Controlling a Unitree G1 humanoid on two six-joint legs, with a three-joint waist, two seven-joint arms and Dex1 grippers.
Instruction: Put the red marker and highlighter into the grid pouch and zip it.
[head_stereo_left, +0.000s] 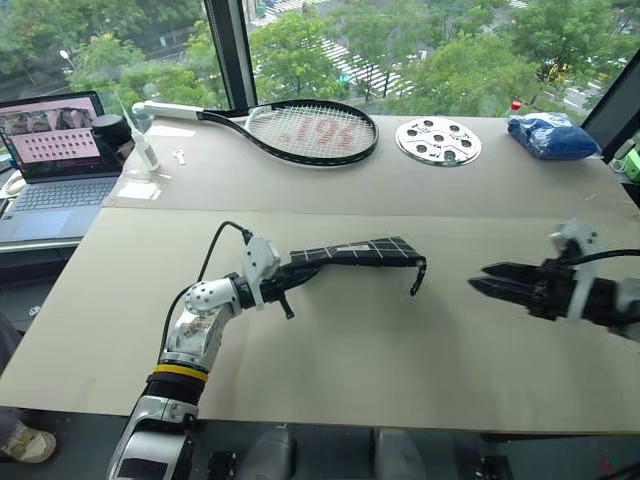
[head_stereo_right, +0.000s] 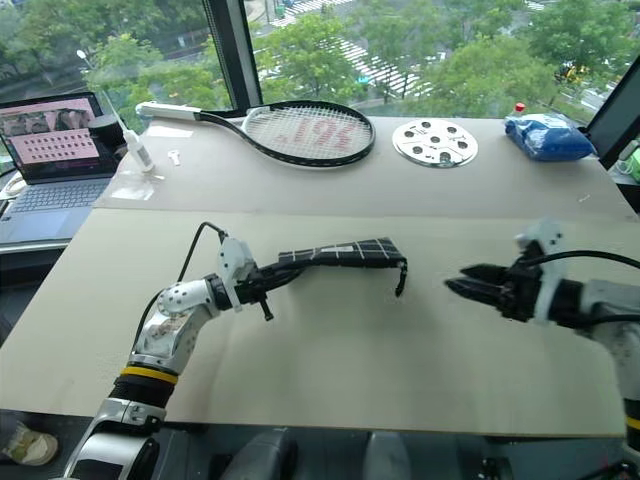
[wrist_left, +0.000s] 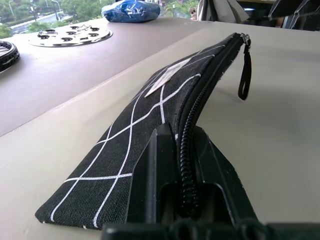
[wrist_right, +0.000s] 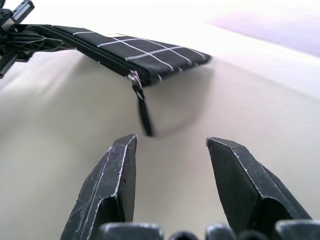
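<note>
The grid pouch (head_stereo_left: 355, 251) is held level above the surface (head_stereo_left: 330, 370) by its 9 o'clock end, pinched between the pressed-together jaws of the left gripper (head_stereo_left: 291, 279). The zipper is seen run to the far end, its pull tab (wrist_left: 244, 75) hanging. The right gripper (head_stereo_left: 488, 279) is seen at 3 o'clock, apart, jaws spread and empty. The zipping is judged done; the contents cannot be seen.

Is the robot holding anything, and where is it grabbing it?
The left gripper pinches the pouch at its end opposite the zipper pull, holding it off the table. The right gripper holds nothing.
</note>
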